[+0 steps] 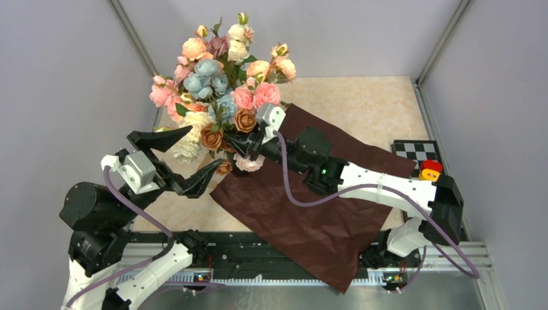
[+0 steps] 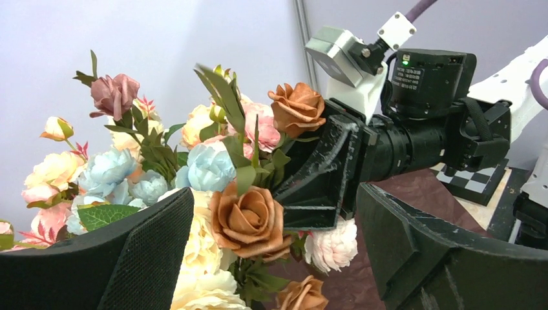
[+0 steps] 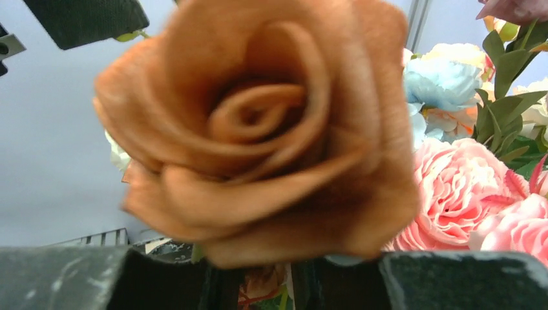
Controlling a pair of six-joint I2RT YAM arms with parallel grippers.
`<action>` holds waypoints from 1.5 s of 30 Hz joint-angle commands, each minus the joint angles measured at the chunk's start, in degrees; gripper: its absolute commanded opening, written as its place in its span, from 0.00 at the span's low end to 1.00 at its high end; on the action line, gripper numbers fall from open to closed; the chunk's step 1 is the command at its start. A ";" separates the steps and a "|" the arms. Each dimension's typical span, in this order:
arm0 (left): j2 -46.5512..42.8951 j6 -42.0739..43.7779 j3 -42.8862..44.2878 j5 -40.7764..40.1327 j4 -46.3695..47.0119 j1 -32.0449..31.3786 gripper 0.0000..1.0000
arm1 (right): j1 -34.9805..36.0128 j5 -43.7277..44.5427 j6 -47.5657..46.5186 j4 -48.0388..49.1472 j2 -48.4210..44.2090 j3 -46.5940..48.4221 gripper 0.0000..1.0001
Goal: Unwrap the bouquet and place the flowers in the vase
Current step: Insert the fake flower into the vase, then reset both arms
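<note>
Top cam overhead, L wrist cam near, R wrist cam closest, all share flowers (image 1: pixel 245 120)

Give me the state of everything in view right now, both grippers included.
paper: opened out, spread flat on the table, near corner over the edge.
flowers: out of the paper, standing upright in a bunch.
vase: not visible.
left gripper: open, empty, beside the flowers.
right gripper: in among the flowers; nearly shut; opening or closing, cannot tell.
</note>
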 commanded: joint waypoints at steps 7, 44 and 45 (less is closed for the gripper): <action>-0.33 0.28 1.41 -3.08 5.20 -0.14 0.99 | 1.34 -0.02 -0.69 1.10 -7.72 -5.02 0.50; 7.74 0.60 1.32 -46.39 19.45 -0.12 0.99 | 1.62 16.40 -0.12 -28.76 -37.94 -21.10 0.82; 7.73 1.01 1.15 -48.32 20.82 -0.12 0.99 | 1.63 19.30 -0.14 -29.25 -38.32 -21.13 0.84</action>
